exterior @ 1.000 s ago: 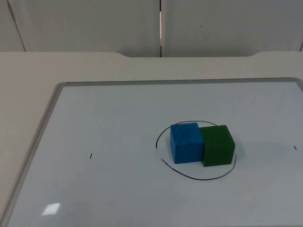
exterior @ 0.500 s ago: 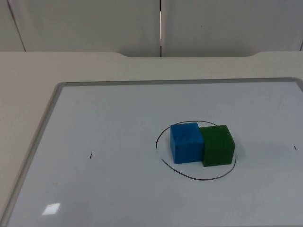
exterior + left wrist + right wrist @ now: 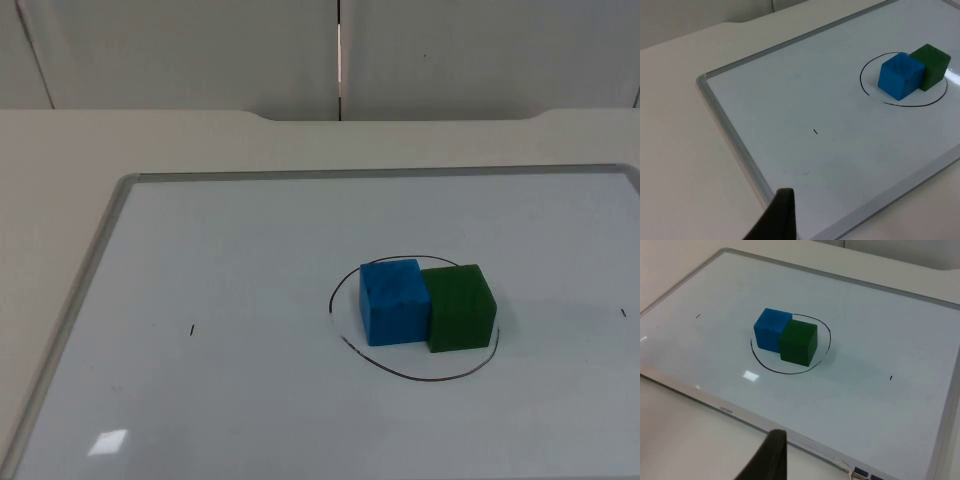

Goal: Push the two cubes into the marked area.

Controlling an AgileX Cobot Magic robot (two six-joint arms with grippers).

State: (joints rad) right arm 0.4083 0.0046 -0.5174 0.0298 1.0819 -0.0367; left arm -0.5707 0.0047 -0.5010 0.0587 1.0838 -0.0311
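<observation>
**Cubes inside drawn circle**

We read "deli" on the whiteboard (image 3: 700, 399) frame. Farther on, the blue cube (image 3: 394, 301) touches the green cube (image 3: 461, 306) inside the drawn circle (image 3: 400, 371). Of either gripper's jaws, we cannot tell the state.

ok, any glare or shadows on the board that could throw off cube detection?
Top view: a small bright glare patch on the whiteboard, far from the blue cube and green cube. Right wrist view: a glare spot just outside the drawn circle, plus a soft shadow beside the green cube.
</observation>
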